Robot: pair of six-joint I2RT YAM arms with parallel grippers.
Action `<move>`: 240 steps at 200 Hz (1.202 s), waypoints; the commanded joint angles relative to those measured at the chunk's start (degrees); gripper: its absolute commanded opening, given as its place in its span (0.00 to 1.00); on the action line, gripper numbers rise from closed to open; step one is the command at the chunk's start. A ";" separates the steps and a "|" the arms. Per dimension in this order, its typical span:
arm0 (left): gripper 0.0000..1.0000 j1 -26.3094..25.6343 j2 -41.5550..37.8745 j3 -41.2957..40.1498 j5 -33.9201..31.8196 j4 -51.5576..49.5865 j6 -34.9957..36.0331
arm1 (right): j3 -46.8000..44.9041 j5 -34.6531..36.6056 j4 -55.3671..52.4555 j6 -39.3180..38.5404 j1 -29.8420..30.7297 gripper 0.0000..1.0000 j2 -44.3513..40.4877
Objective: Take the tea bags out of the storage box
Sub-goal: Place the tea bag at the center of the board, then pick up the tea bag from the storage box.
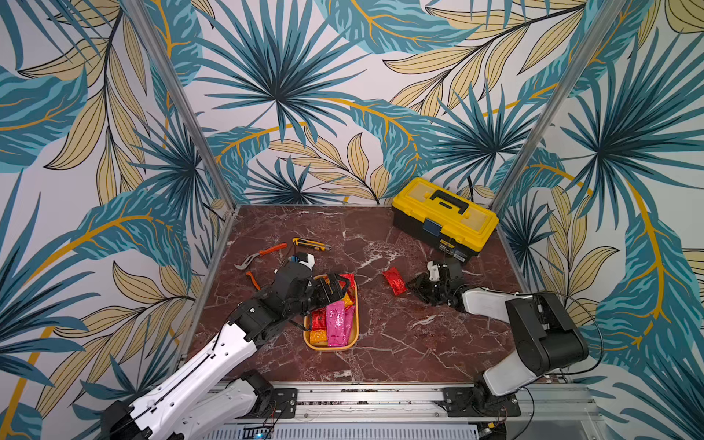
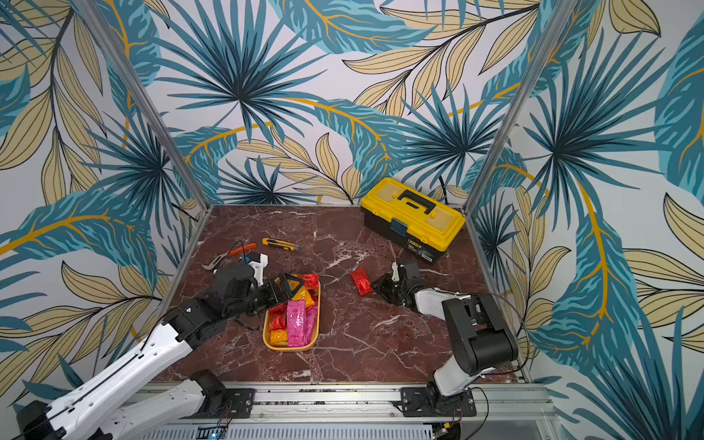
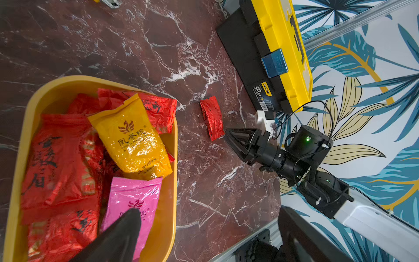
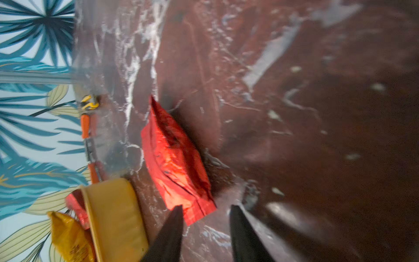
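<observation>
My right fingers [image 4: 170, 233] are parted, empty; one crinkly red foil tea bag [image 4: 174, 163] lies on the marble counter [image 4: 294, 113]. My left fingers [image 3: 122, 233], wide open, empty, hover over the mustard-yellow plastic storage box [image 3: 56, 93]: I should pinch the pink sachet [image 3: 133, 197] next.

Closed in on three sides by walls [image 1: 282, 95] papered with teal and tan palm leaves on white. Floored in dark red marble [image 1: 400, 335] veined white. Framed by aluminium posts [image 1: 186, 114] at the back corners and a metal rail [image 1: 362, 396] in front.
</observation>
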 commanded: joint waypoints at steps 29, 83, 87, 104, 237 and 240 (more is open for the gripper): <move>1.00 0.38 -1.99 -1.59 -1.65 -1.40 -0.04 | 2.36 14.86 -19.23 -5.11 0.33 0.62 -10.55; 1.00 3.27 -1.62 -1.53 -1.57 -3.37 1.62 | 8.67 13.97 -28.05 -11.77 4.38 0.62 -19.62; 1.00 3.90 -1.49 -1.50 -0.92 -3.25 1.71 | 9.61 13.45 -28.51 -12.22 5.12 0.60 -19.45; 1.00 7.13 -1.06 -2.04 1.80 -3.05 2.23 | 13.92 12.42 -30.35 -14.06 9.67 0.55 -18.34; 1.00 23.17 -12.20 -14.48 12.12 -6.92 2.18 | 34.27 6.70 -32.86 -16.47 36.90 0.33 0.47; 1.00 23.15 -12.48 -14.88 12.18 -6.92 2.00 | 34.44 6.52 -32.78 -16.54 37.21 0.33 0.86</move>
